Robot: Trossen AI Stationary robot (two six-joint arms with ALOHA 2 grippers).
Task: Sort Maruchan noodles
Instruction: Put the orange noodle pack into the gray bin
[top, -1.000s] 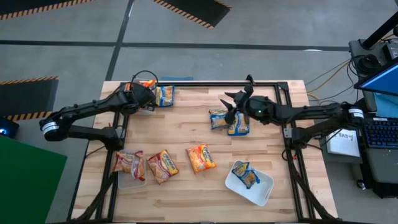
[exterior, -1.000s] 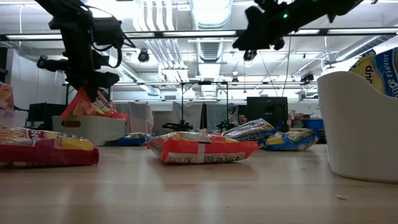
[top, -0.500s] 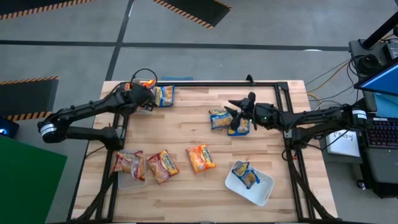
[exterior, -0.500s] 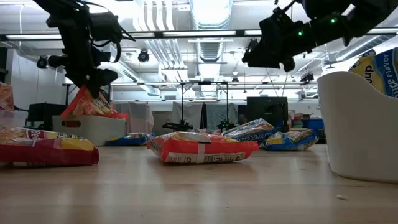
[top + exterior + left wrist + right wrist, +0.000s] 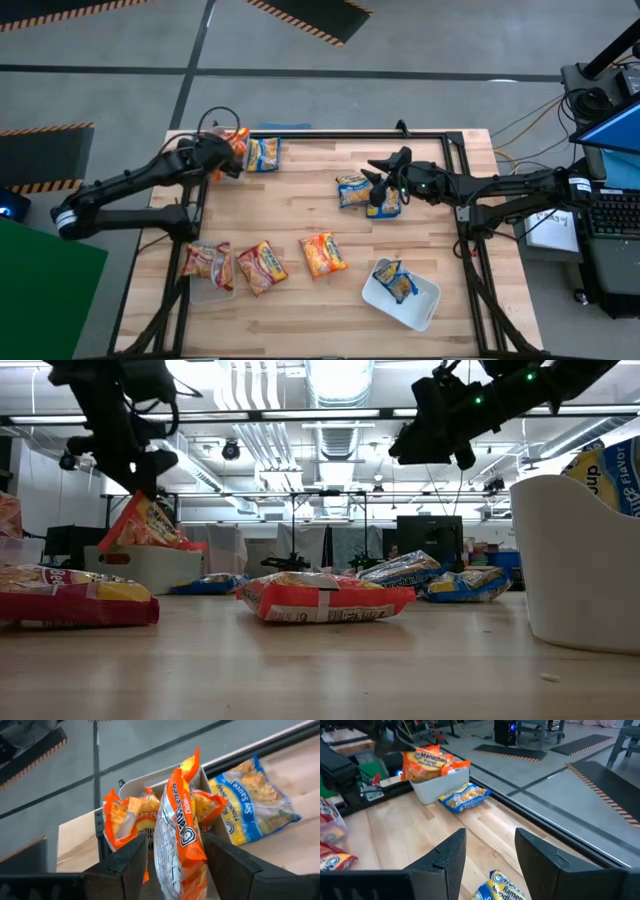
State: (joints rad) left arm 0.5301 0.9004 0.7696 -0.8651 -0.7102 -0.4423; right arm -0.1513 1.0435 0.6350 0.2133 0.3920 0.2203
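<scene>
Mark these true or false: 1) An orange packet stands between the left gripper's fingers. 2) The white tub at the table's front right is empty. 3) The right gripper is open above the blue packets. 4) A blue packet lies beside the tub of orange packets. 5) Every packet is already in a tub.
1) True: the orange packet stands in the tub between the left gripper fingers.
2) False: the white tub holds a blue packet.
3) True: the right gripper is open over the blue packets.
4) True: the blue packet beside it lies on the table.
5) False: several lie loose, like the red packet.
</scene>
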